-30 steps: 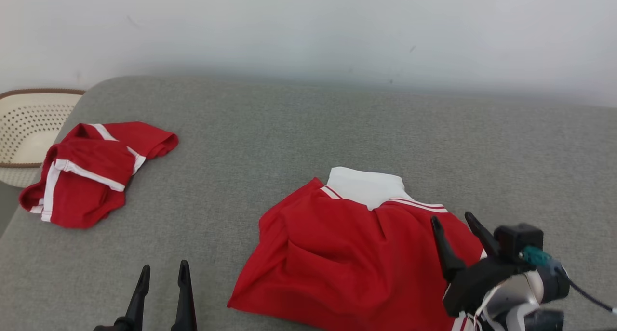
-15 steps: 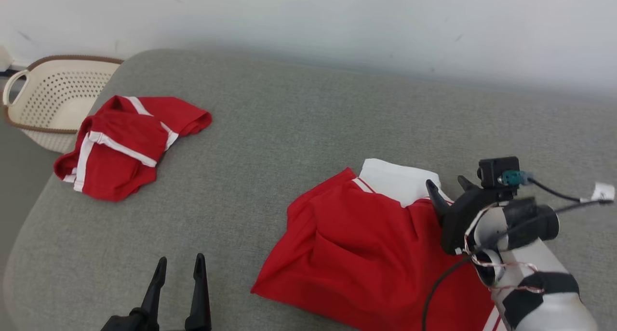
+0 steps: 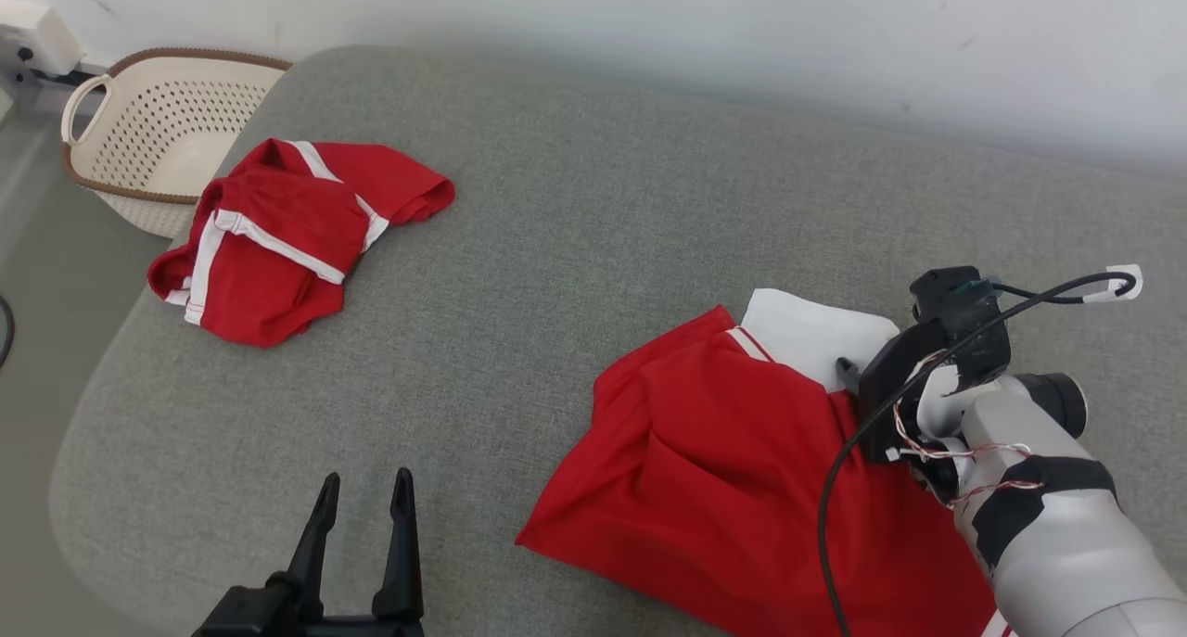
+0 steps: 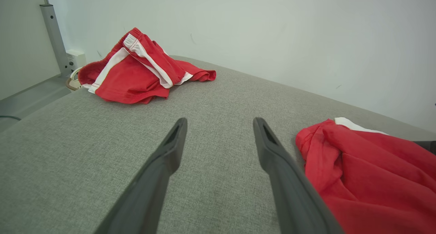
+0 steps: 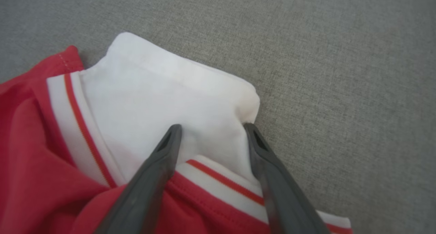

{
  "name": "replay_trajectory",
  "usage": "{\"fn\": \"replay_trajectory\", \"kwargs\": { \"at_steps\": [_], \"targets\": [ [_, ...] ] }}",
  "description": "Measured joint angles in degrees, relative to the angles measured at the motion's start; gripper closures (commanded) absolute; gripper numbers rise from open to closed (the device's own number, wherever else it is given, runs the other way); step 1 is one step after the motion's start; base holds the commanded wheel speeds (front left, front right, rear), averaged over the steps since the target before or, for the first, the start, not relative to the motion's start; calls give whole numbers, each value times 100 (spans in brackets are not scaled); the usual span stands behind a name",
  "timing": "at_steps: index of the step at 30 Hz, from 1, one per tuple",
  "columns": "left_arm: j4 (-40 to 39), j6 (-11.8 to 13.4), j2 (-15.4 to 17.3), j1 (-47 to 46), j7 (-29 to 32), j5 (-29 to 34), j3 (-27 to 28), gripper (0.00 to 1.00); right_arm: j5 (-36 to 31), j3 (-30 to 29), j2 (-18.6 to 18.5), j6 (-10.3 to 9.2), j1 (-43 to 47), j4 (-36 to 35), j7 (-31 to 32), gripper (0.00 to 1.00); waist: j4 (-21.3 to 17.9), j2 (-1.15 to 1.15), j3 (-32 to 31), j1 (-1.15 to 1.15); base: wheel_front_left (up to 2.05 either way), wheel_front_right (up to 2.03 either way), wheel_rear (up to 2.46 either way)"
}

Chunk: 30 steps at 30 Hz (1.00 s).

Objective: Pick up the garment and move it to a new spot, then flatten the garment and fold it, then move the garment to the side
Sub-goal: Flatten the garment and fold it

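A crumpled red garment (image 3: pixel 733 470) with a white collar part (image 3: pixel 811 336) lies at the right of the grey cushioned surface (image 3: pixel 575 220). My right gripper (image 3: pixel 862 366) is down at the collar, open; in the right wrist view its fingers straddle the white fabric (image 5: pixel 163 91) just above the striped trim, right gripper (image 5: pixel 212 126) with nothing pinched. My left gripper (image 3: pixel 366 479) hovers open near the front edge, left of the garment (image 4: pixel 368 172), and the left gripper (image 4: pixel 220 120) holds nothing.
A second red garment with white stripes (image 3: pixel 278 234) lies bunched at the far left of the surface, also seen as that striped garment (image 4: pixel 136 74). A cream perforated basket (image 3: pixel 158 118) stands beyond the left edge. A pale wall runs behind.
My right gripper has reached forward across the red garment to its white collar. The head camera has turned, shifting the whole picture. The left gripper has stayed open in place.
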Motion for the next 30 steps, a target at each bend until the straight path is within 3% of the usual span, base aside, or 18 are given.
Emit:
{"fn": "replay_trajectory", "kwargs": {
  "at_steps": [1,2,13,30],
  "targets": [
    [0,0,-1,-13,0,-1,-8,0,38,37,-8,0,-43,52,11,78,14,0,21,0,0,0,0],
    [0,0,-1,-47,0,-4,-25,0,75,73,-22,0,-96,87,-33,100,29,0,46,0,0,0,0],
    [-20,86,-1,-188,-1,-9,-25,0,430,367,-255,0,-587,172,-840,100,133,0,145,-1,0,0,0],
    [32,76,-2,-182,0,-64,-99,0,671,645,-413,0,-2228,191,-2127,100,-38,0,117,0,0,0,0]
  ]
}}
